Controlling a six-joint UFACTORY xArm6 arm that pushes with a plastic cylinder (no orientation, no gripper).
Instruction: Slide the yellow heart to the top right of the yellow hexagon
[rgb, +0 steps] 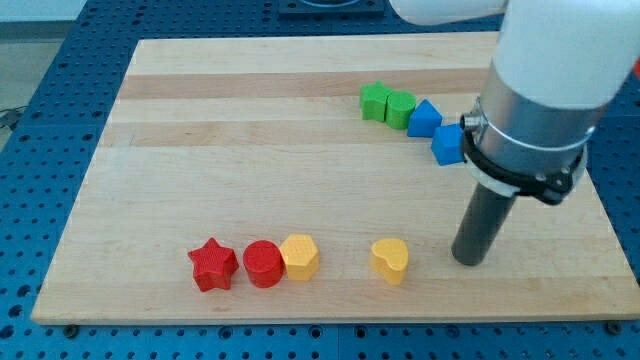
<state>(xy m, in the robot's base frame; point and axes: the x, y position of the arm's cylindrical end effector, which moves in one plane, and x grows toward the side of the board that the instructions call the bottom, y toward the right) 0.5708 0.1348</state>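
Observation:
The yellow heart (390, 260) lies near the view's bottom, right of centre. The yellow hexagon (300, 257) lies to its left, touching a red cylinder (264, 264). My tip (468, 259) rests on the board to the right of the yellow heart, a small gap apart from it. The rod rises from there to the big white arm at the view's top right.
A red star (212, 265) sits left of the red cylinder. Two green blocks (376, 101) (400, 107) and two blue blocks (424, 119) (448, 144) form a slanting row at the upper right, close to the arm. The wooden board (200, 150) edge runs along the bottom.

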